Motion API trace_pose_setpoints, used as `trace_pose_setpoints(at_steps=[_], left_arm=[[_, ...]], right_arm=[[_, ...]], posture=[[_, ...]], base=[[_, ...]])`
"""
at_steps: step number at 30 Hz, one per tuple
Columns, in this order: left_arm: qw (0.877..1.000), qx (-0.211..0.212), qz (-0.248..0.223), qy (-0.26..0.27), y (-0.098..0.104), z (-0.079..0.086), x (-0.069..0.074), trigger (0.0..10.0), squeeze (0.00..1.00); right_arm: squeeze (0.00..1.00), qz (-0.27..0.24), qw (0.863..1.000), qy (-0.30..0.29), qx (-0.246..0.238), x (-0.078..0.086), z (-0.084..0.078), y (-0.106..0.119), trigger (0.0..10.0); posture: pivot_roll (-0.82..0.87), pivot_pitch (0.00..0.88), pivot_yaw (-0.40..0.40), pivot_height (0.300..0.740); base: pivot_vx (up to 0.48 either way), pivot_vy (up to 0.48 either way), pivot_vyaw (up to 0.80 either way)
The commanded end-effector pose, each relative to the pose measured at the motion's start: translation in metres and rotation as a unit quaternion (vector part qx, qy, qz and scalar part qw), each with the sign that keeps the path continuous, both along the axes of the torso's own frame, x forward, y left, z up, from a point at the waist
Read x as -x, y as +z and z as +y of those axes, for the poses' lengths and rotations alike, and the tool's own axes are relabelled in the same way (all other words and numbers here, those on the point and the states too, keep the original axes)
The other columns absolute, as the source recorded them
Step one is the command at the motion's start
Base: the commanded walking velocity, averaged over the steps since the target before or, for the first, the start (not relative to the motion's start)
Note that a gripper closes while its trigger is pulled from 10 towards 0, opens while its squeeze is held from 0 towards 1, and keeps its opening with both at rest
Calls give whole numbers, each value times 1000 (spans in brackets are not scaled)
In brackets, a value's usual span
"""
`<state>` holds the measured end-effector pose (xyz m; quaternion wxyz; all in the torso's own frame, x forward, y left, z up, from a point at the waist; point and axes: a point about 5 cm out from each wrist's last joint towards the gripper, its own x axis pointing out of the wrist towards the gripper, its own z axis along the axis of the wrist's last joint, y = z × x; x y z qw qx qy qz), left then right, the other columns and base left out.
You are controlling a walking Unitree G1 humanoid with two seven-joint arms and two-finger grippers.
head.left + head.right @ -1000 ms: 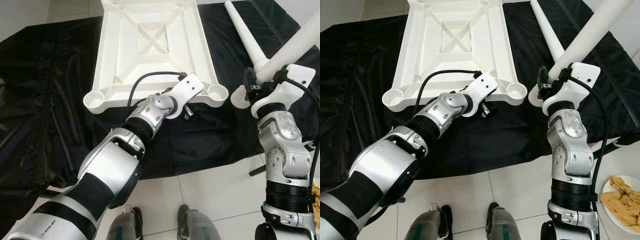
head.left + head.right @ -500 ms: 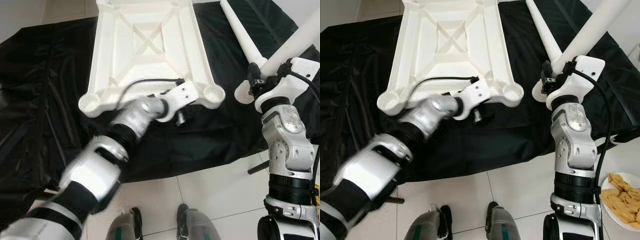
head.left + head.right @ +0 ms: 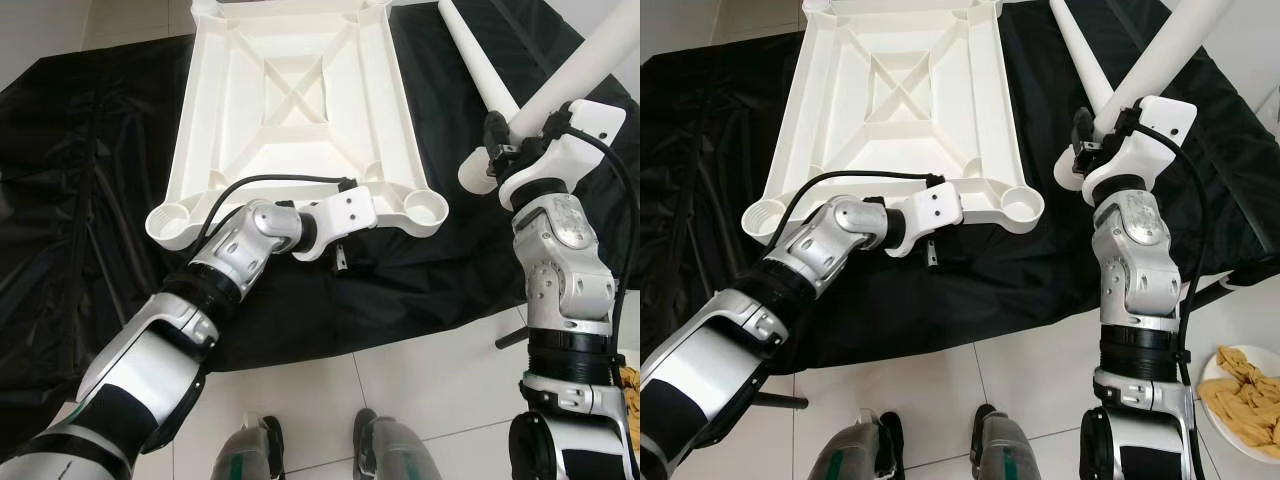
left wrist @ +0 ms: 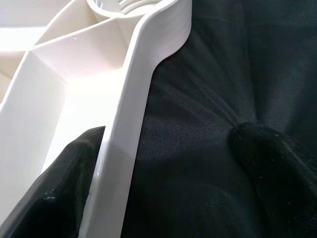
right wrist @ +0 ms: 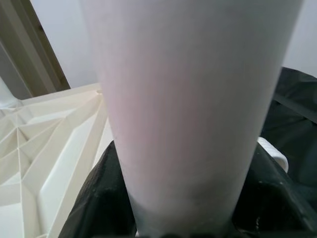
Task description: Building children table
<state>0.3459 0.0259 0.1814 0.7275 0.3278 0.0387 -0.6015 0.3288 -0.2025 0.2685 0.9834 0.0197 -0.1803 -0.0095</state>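
The white tabletop (image 3: pixel 290 90) lies upside down on a black cloth, ribs and corner sockets facing up. My left gripper (image 3: pixel 342 262) is at its near rim (image 4: pixel 129 129), close to the near right socket (image 3: pixel 425 205). It is open: one finger (image 4: pixel 54 198) sits inside the rim and the other (image 4: pixel 277 158) is over the cloth. My right gripper (image 3: pixel 505 150) is shut on a white table leg (image 3: pixel 590 65) that slants up to the right; in the right wrist view the leg (image 5: pixel 183 109) stands between both fingers. A second leg (image 3: pixel 475 60) lies on the cloth beside it.
The black cloth (image 3: pixel 90 200) spreads over a table under the white parts. Pale floor tiles (image 3: pixel 430 390) lie in front of it by my feet. A white basin with a crumpled tan cloth sits on the floor at the near right. A dark bar (image 3: pixel 510 340) pokes out near my right arm.
My left gripper has slid a little to the left along the tabletop's near rim, and its elbow has dropped. The right gripper keeps hold of the leg. The tabletop has shifted slightly.
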Motion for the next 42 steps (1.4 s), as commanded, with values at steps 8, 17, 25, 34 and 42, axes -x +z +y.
trace_pose_setpoints(at_steps=[8, 17, 25, 34, 42], left_arm=[[990, -77, 89, -72, -23, 30, 16, 10000, 0], [991, -89, 77, -61, -17, 52, 22, 10000, 0], [992, -55, 84, -73, -3, 50, 37, 10000, 0], [992, -66, 88, -59, -9, 46, 38, 10000, 0], [996, -47, 78, 0, -8, 31, 28, 10000, 0]], right_arm=[[0, -10, 1000, 19, 3, -5, 7, 1, 10000], [0, 1, 999, 49, 7, -13, 14, -2, 10000], [0, 7, 998, 63, 17, -20, 21, -5, 10000], [0, 3, 998, 62, 22, -23, 22, -3, 10000], [0, -3, 999, 48, 19, -21, 16, -3, 10000]], posture=[[4, 122, 23, 740], [25, 99, -5, 740], [41, 87, -14, 740], [37, 94, -2, 740], [25, 100, 16, 740]], base=[[0, 0, 0], [0, 0, 0], [0, 0, 0], [0, 0, 0], [0, 0, 0]])
